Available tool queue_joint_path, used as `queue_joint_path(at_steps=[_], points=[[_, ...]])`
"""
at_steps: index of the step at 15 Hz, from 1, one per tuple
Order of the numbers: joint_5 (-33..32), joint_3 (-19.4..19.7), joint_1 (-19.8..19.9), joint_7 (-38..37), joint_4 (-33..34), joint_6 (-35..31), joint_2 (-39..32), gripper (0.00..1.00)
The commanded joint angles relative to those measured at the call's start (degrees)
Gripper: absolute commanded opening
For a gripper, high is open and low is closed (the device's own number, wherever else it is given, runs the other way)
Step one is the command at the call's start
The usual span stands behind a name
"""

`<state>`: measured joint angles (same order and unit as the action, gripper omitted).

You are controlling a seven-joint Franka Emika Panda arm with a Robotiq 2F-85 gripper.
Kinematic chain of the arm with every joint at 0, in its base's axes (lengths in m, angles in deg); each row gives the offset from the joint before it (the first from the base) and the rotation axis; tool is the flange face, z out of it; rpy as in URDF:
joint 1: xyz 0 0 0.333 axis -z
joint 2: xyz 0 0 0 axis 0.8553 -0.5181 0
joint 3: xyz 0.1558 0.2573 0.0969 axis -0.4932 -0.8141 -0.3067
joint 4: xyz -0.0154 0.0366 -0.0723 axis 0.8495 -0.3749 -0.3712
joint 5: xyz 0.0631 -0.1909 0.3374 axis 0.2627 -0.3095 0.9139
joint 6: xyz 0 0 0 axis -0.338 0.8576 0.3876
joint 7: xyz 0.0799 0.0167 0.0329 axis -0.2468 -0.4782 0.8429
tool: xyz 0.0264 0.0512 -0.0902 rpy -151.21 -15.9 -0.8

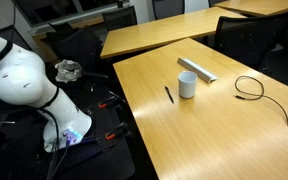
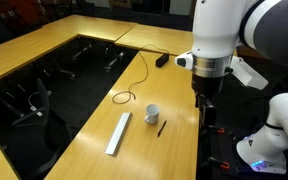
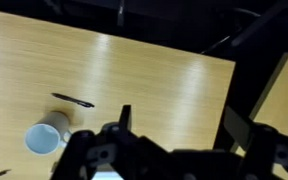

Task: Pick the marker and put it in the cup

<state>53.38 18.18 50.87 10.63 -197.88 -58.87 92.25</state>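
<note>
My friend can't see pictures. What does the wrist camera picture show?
A black marker lies on a wooden table, with a white cup close beside it, not touching. The robot's dark gripper fills the bottom edge, open and empty.

**Colours on the bench**

The bench [image 1: 214, 130] is honey-yellow wood with a faint grain. The marker [image 1: 169, 94] is black, the cup [image 1: 188, 84] plain white, the flat bar [image 1: 197, 68] pale grey and the looped cable [image 1: 249, 88] black. The arm [image 2: 219, 30] is glossy white; its fingers [image 3: 124, 117] are black.
</note>
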Motion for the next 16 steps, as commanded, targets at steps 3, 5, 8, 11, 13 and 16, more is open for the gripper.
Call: queue_joint_path(at_steps=[3, 5, 8, 11, 13, 16], points=[[0.20, -0.67, 0.83, 0.20, 0.15, 0.18, -0.03, 1.00], [0.20, -0.67, 0.83, 0.20, 0.15, 0.18, -0.03, 1.00], [-2.69, -1.72, 2.42, -4.71, -3.26, -8.67, 1.02, 1.00], [-3.07, -1.30, 4.43, -10.82, -7.16, -16.64, -0.12, 1.00], [-2.05, -0.57, 5.92, -13.78, -10.36, -22.99, -1.36, 1.00], [-2.90, -0.12, 8.36, -18.80, -15.30, -34.06, -3.94, 1.00]])
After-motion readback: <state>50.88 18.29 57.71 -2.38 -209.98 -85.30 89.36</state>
